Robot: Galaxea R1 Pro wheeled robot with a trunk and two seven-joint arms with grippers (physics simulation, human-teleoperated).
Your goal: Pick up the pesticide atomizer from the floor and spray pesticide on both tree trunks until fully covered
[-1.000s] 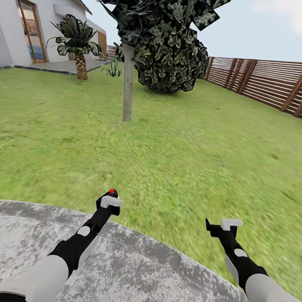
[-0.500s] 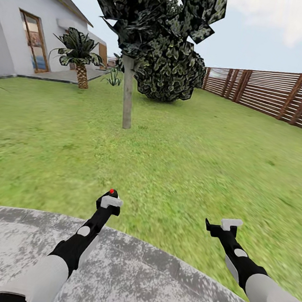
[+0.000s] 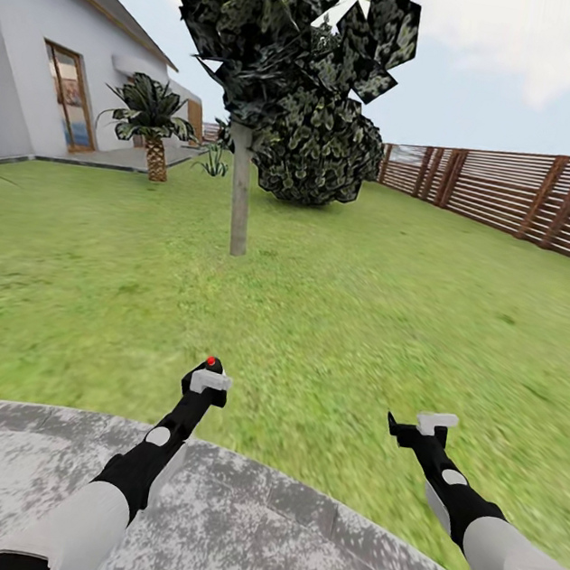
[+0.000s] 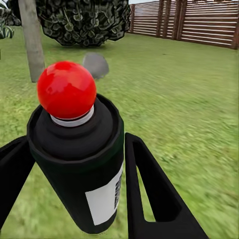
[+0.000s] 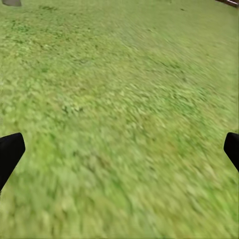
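My left gripper [image 3: 207, 381] is shut on the pesticide atomizer [image 4: 79, 149], a dark can with a white label and a round red cap [image 3: 210, 362]. The left wrist view shows a black finger [image 4: 149, 189] on each side of the can. Ahead and slightly left on the lawn stands one tree, its straight grey-brown tree trunk [image 3: 240, 192] rising under a dark blotchy canopy [image 3: 270, 18]. That trunk [image 4: 32, 40] also shows beyond the can in the wrist view. My right gripper [image 3: 424, 422] hangs open over grass, its fingertips [image 5: 10, 154] far apart.
A big rounded bush [image 3: 318, 157] stands behind the tree. A short palm [image 3: 154, 124] and the white house [image 3: 33, 74] are at the left. A slatted wooden fence [image 3: 517, 196] runs along the right. Mottled grey paving [image 3: 239, 534] lies beneath my arms.
The whole view has shifted: the paving edge has slid lower, and the tree, house and fence sit lower in the picture. Both arms keep their pose and the left grip is unchanged.
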